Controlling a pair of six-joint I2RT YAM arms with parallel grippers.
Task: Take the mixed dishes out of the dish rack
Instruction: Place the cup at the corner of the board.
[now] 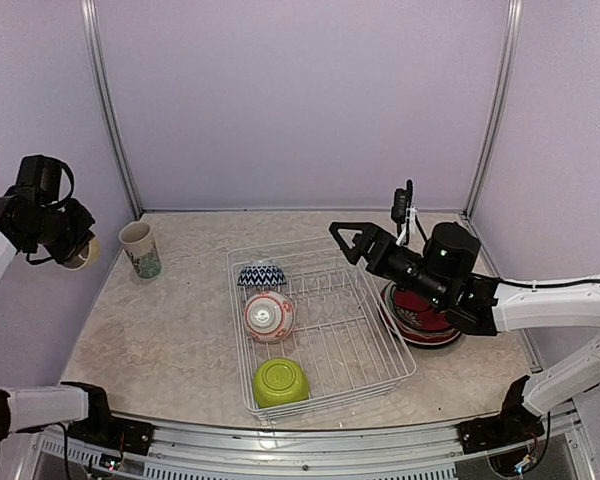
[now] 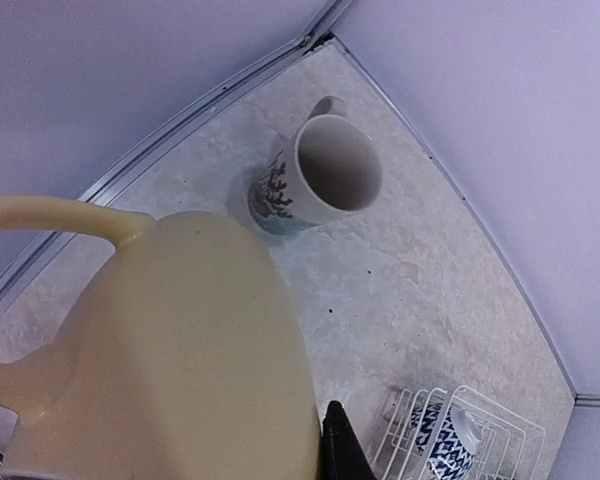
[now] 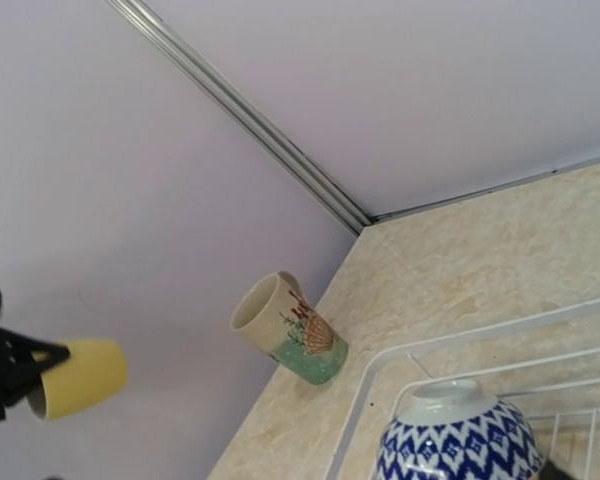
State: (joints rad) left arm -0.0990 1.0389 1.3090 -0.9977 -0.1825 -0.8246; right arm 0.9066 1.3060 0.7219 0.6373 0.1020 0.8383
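Observation:
My left gripper (image 1: 72, 246) is shut on the yellow cup (image 1: 86, 252) and holds it in the air at the far left, above and left of the cream-teal mug (image 1: 140, 249). In the left wrist view the cup (image 2: 160, 350) fills the lower left, with one dark finger (image 2: 342, 450) beside it. The white wire dish rack (image 1: 365, 330) holds a blue zigzag bowl (image 1: 262, 274), a red-white patterned bowl (image 1: 269, 316) and a lime green bowl (image 1: 281, 382), all upside down. My right gripper (image 1: 347, 234) hangs open and empty over the rack's far right corner.
A stack of plates (image 1: 420, 322), red on top, lies right of the rack under my right arm. The mug (image 2: 320, 175) stands upright near the back left corner. The enclosure's walls close the table at the back and sides.

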